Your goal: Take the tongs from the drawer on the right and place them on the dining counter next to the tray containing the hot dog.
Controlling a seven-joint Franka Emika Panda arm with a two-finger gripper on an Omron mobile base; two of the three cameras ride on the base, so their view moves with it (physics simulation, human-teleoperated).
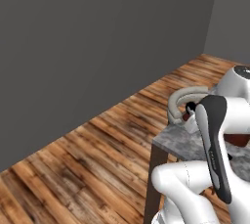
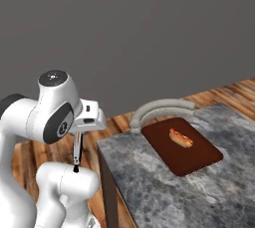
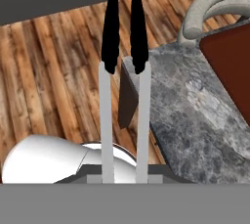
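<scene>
Left base view: the white arm rises at lower right, hiding much of the dining counter [image 1: 172,141], whose grey marbled corner and one dark brown leg stand over the wooden floor [image 1: 88,164]. A pale curved stool back [image 1: 184,97] sits at the counter's far edge, before a grey wall [image 1: 97,37].

Right base view: the gripper [image 2: 77,148] points downward just left of the dining counter [image 2: 149,182], off its far-left corner. The tongs [image 2: 77,155] hang from it, pale shafts ending in a dark tip. On the counter lies the tray [image 2: 199,160], here dark reddish-brown, with the hot dog [image 2: 181,138] on it. The stool back [image 2: 162,108] curves behind.

Hand view: the gripper [image 3: 124,169] is clamped on the tongs [image 3: 125,71], whose two pale arms run up to dark tips. The counter [image 3: 195,115] lies right; the tray's corner [image 3: 232,66] shows at right.
</scene>
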